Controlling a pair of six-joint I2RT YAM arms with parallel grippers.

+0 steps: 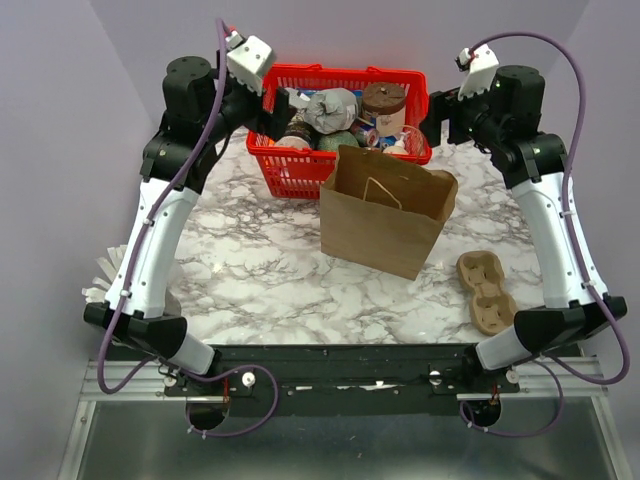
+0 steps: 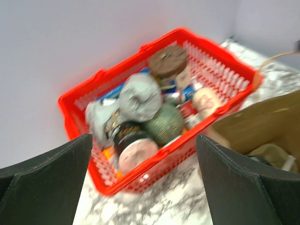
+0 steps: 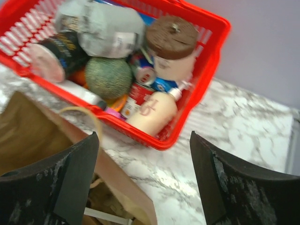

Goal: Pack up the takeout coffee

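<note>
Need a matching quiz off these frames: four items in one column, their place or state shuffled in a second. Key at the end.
Things:
1. red basket
2. paper bag
3. cardboard cup carrier
4. brown-lidded tub

Place or state:
A. lies flat on the marble table, right side, nothing in its cups
B. stands upright inside the basket, towards its right end
C. stands open-topped mid-table, just in front of the basket
D. sits at the far edge of the table, full of groceries

Pairs: 1-D, 2-C, 3-A, 4-B
</note>
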